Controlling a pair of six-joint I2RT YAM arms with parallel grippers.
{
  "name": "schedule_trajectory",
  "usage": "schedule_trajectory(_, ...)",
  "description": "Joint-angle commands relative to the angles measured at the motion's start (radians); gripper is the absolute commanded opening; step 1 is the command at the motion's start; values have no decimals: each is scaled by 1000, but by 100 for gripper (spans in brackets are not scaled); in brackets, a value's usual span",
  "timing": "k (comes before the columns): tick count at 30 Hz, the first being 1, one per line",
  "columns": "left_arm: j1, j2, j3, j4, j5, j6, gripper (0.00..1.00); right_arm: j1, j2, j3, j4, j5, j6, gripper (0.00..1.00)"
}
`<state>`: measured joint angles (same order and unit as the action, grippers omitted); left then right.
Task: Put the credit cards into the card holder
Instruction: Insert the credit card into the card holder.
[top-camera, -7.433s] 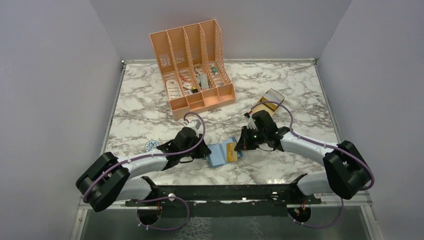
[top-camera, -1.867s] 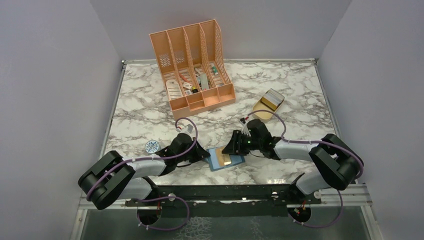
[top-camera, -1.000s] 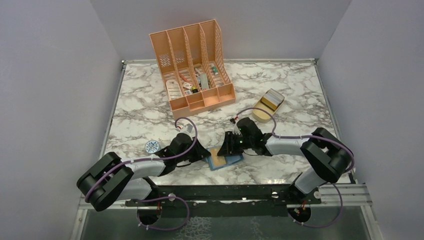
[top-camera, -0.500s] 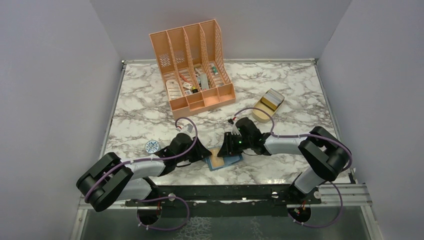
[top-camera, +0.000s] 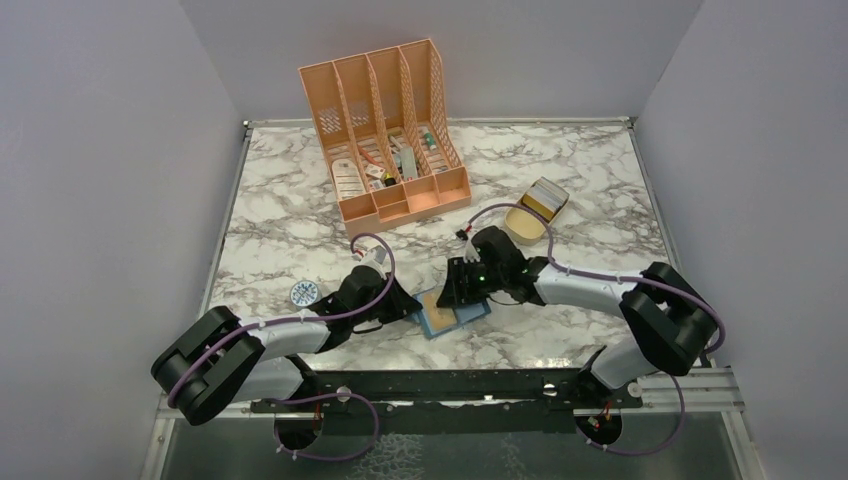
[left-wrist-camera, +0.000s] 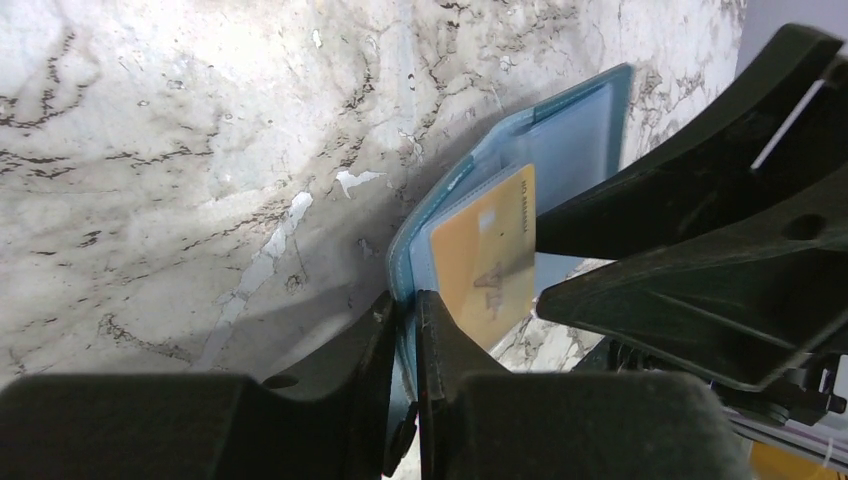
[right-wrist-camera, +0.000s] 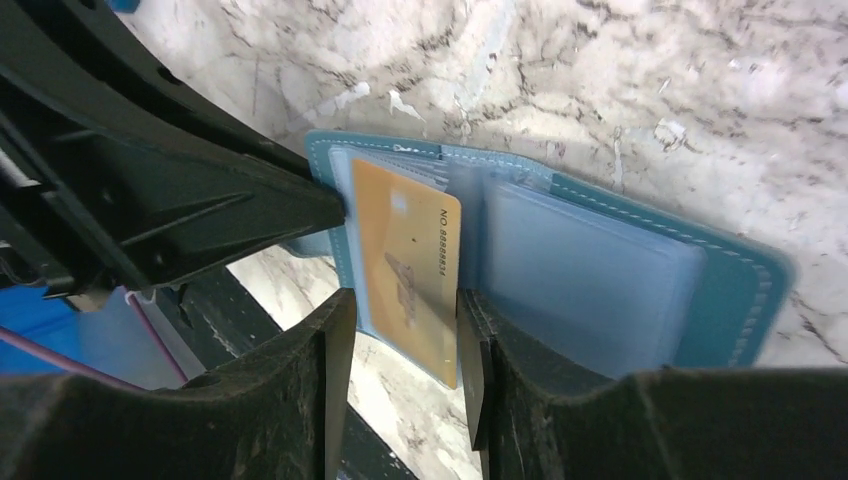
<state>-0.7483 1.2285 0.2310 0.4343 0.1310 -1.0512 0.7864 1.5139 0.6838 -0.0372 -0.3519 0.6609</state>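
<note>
The card holder (right-wrist-camera: 620, 270) lies open on the marble table (top-camera: 290, 210), near the front edge between the two arms. The left fingers (left-wrist-camera: 440, 345) are clenched on the edge of its teal cover, and a sliver of teal shows in the narrow slit between them. The right fingers (right-wrist-camera: 320, 390) are part open around the end of a yellow-orange credit card (right-wrist-camera: 405, 245), not closed on it. The card lies over the holder's pale inner sleeves. Whether it is actually inside a sleeve cannot be told. A stack of further cards (top-camera: 545, 198) sits in a tan tray (top-camera: 520, 228) well apart at the right, beyond the peach organizer (top-camera: 410, 205).
</note>
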Motion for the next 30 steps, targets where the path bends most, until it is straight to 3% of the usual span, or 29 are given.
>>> schedule_trajectory(1,-3,-18,-12,29,19,22,15,6,-50,69,-83,81,-53,44)
schedule_trajectory(6,-3,-20,-13,29,24,30,14,5,-47,140,-175,170,-96,46)
schedule_trajectory(9,-4,-20,-10,29,25,35,20,5,-31,161,-184,154,-112,45)
schedule_trajectory(16,-3,-20,-4,31,20,44,29,5,18,103,-71,61,-76,46)
schedule_trajectory(30,-3,-8,13,37,21,55,29,6,94,39,85,-32,-37,45)
